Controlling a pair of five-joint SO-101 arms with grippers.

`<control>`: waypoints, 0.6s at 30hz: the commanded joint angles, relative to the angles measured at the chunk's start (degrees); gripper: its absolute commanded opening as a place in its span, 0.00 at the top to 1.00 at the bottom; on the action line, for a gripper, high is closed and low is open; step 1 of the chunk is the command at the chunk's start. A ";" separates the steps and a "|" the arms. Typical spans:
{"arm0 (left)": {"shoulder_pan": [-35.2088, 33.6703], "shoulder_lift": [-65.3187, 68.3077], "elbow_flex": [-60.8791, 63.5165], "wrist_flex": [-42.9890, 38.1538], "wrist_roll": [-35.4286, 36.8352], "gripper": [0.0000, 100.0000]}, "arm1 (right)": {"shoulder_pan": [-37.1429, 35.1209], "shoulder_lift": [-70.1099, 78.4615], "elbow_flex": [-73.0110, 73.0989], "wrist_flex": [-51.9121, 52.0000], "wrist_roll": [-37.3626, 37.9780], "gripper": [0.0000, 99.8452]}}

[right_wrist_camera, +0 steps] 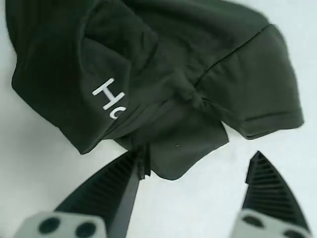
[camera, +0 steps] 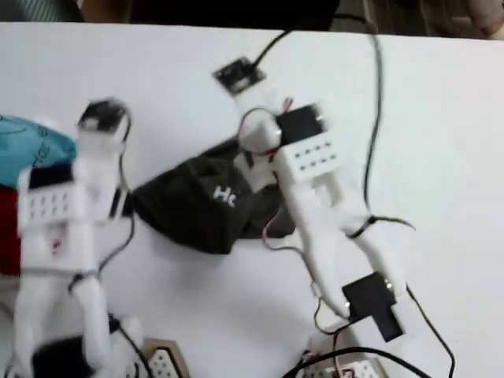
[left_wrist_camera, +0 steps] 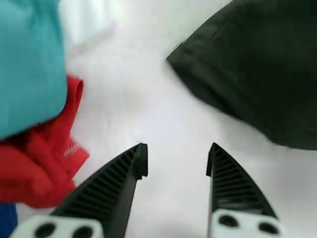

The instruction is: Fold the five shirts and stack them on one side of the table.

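While the black shirt (right_wrist_camera: 163, 74) is lying crumpled in the middle of the worktop (camera: 441, 118), the right tool (right_wrist_camera: 198, 161) is hovering wide open and empty over its near edge, closer than the left tool (left_wrist_camera: 176, 156), which is gaping empty beside it.

teal shirt (camera: 27, 146), red shirt (camera: 6, 236) cut by frame edge; black shirt (camera: 189, 209) partly under right arm (camera: 323, 197).

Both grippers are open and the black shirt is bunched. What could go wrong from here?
1. The black shirt lies in overlapping folds by the right gripper; closing there may pinch several layers and drag the heap.
2. The left gripper hangs beside the red shirt and teal shirt; a sweep could drag them out of place.
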 commanded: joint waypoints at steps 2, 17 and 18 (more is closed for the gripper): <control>-13.63 -16.35 8.66 -2.55 -2.46 0.79 | -7.43 -3.65 6.07 -5.49 -0.09 0.69; -36.31 -24.70 18.24 -5.10 -9.58 0.79 | -23.78 -2.77 20.57 -16.57 3.16 0.69; -36.31 -24.79 18.24 -5.01 -9.58 0.79 | -23.87 -1.36 21.71 -18.24 3.08 0.69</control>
